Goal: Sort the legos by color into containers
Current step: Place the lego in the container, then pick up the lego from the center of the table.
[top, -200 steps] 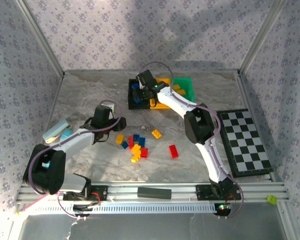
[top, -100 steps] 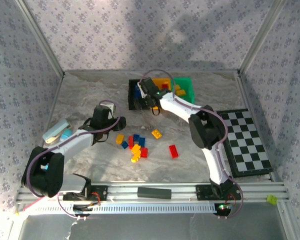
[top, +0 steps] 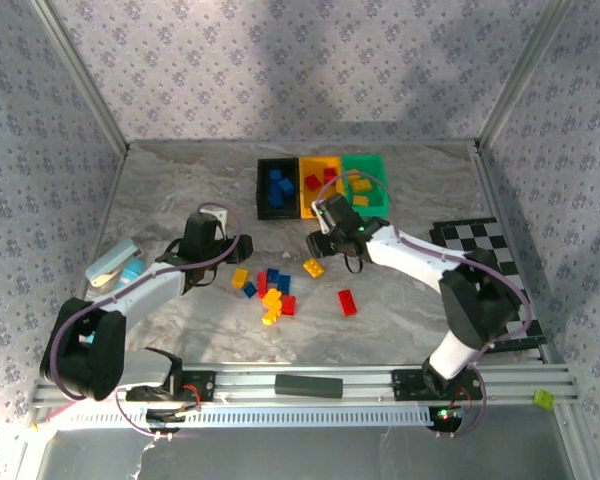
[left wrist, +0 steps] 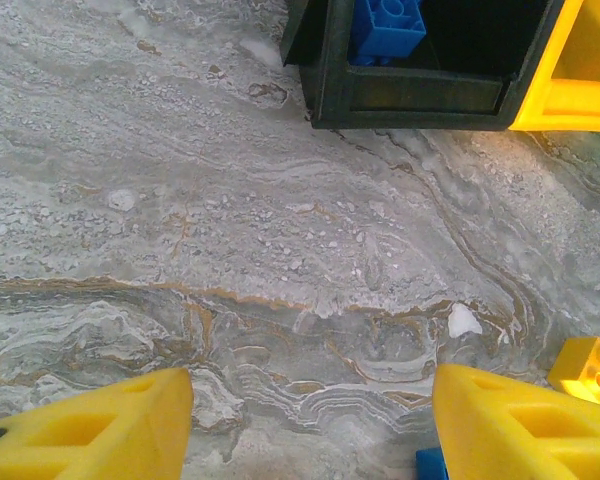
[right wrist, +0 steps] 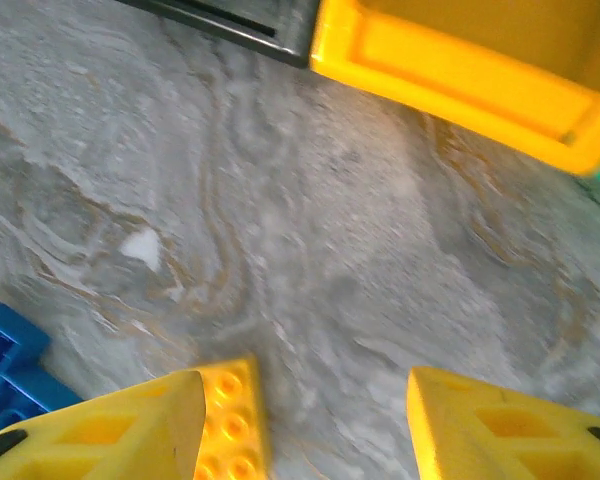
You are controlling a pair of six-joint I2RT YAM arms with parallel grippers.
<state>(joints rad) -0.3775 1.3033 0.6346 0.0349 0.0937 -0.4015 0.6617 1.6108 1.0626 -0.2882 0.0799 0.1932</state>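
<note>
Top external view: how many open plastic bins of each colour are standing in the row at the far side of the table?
Black rectangular plastic bin: 1
Yellow-orange rectangular plastic bin: 1
Green rectangular plastic bin: 1
Total: 3

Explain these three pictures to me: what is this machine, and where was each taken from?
Two robot arms are bolted to a marbled table. The overhead picture looks down on both: left arm, right arm. The other two come from cameras on each wrist, with yellow fingers at the bottom. Loose red, blue and yellow bricks lie mid-table. At the back stand a black bin with blue bricks, an orange bin with red ones, a green bin with yellow ones. Both pairs of jaws stand open, holding nothing.
</note>
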